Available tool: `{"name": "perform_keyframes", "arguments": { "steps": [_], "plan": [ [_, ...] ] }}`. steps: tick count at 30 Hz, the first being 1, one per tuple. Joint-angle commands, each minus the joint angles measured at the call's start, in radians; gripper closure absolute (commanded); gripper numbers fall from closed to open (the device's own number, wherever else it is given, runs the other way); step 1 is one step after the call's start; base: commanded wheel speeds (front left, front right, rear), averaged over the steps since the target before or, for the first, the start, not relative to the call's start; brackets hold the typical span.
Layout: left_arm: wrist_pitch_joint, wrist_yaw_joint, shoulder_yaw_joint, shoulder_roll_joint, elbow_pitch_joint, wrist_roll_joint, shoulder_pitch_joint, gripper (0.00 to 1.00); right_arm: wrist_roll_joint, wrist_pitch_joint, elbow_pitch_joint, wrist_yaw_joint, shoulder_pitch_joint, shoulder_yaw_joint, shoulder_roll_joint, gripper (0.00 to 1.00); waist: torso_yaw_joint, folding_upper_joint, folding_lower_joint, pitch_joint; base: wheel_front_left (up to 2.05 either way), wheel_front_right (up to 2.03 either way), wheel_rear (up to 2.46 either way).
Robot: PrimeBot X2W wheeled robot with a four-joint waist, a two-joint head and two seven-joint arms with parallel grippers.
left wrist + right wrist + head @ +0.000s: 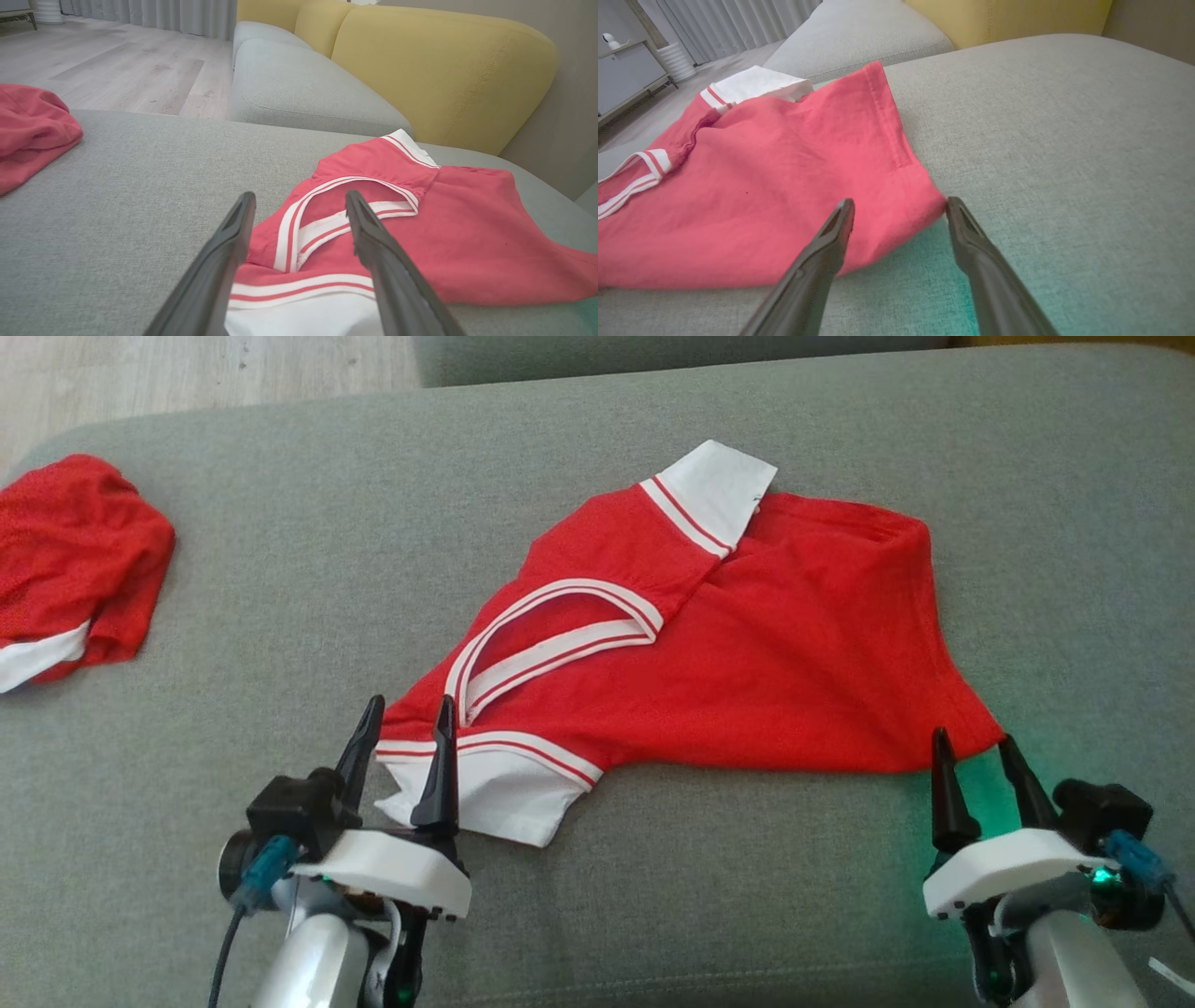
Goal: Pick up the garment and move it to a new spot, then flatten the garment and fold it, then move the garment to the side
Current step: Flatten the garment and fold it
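The red garment (pixel 747 653) lies spread but rumpled on the middle of the grey cushion (pixel 653 896), one white sleeve cuff at the far edge and its white-trimmed neck opening (pixel 551 644) gaping toward the robot's left. A white sleeve cuff (pixel 495 793) with red stripes sticks out at the near left corner, and the plain red hem runs along the right side to a near corner. The left tool (pixel 411 702) stands wide open over that cuff, one finger at the cloth's outer edge and the other above the white band; in the left wrist view the cuff (pixel 303 317) lies between the two fingers of the left tool (pixel 300 195), though I cannot tell if they touch it. The right tool (pixel 973 737) is also spread wide and grips nothing; in the right wrist view the garment (pixel 761 200) has its hem corner between that tool's (pixel 901 200) fingertips. A green glow (pixel 971 779) tints the cushion there. Well apart, at the cushion's left edge, sits a second red bundle (pixel 75 560). Beyond are a wooden floor (pixel 187 373) and a yellow backrest (pixel 444 70).
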Motion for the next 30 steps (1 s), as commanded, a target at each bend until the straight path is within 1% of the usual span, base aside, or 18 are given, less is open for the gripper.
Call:
{"name": "perform_keyframes", "arguments": {
  "steps": [1, 4, 7, 13, 17, 22, 24, 30],
  "plan": [
    [-0.012, -0.003, 0.033, 0.003, -0.028, 0.001, -0.025, 0.00, -0.008, -0.010, -0.041, 0.008, -0.014, 0.023, -0.002, 0.00, 0.002, 0.0000, 0.0000, -0.002, 0.00, 0.00, 0.00],
    [-0.012, -0.001, 0.033, 0.003, -0.030, -0.002, -0.024, 0.00, -0.032, -0.001, -0.079, 0.008, -0.012, -0.002, -0.002, 0.00, 0.005, 0.0000, 0.0000, -0.005, 0.00, 0.00, 0.00],
    [-0.012, 0.000, 0.032, 0.003, -0.032, -0.005, -0.026, 0.00, -0.077, 0.033, -0.115, 0.008, -0.023, -0.032, -0.002, 0.00, 0.012, 0.0000, 0.0000, -0.004, 0.00, 0.00, 0.00],
    [-0.012, 0.004, 0.030, 0.003, -0.040, -0.012, -0.032, 0.00, -0.153, 0.179, -0.163, 0.008, -0.053, -0.059, -0.008, 0.00, 0.031, 0.0000, 0.0000, 0.010, 0.00, 0.00, 0.00],
    [-0.012, 0.004, 0.029, 0.003, -0.042, -0.014, -0.039, 0.00, -0.158, 0.254, -0.169, 0.008, -0.100, -0.046, -0.044, 0.00, 0.040, 0.0000, 0.0000, 0.023, 0.00, 0.00, 0.00],
    [-0.012, 0.002, 0.025, 0.003, -0.042, -0.014, -0.050, 0.00, -0.132, 0.325, -0.132, 0.008, -0.185, -0.020, -0.091, 0.00, 0.056, 0.0000, 0.0000, 0.040, 0.00, 0.00, 0.00],
    [-0.012, 0.003, 0.024, 0.003, -0.042, -0.013, -0.052, 0.00, -0.125, 0.334, -0.118, 0.008, -0.203, -0.016, -0.100, 0.00, 0.060, 0.0000, 0.0000, 0.043, 0.00, 0.00, 0.00],
    [-0.012, 0.003, 0.022, 0.003, -0.040, -0.006, -0.065, 0.00, -0.105, 0.356, 0.014, 0.008, -0.305, -0.006, -0.130, 0.00, 0.089, 0.0000, 0.0000, 0.069, 0.00, 0.00, 0.00]
  ]
}}
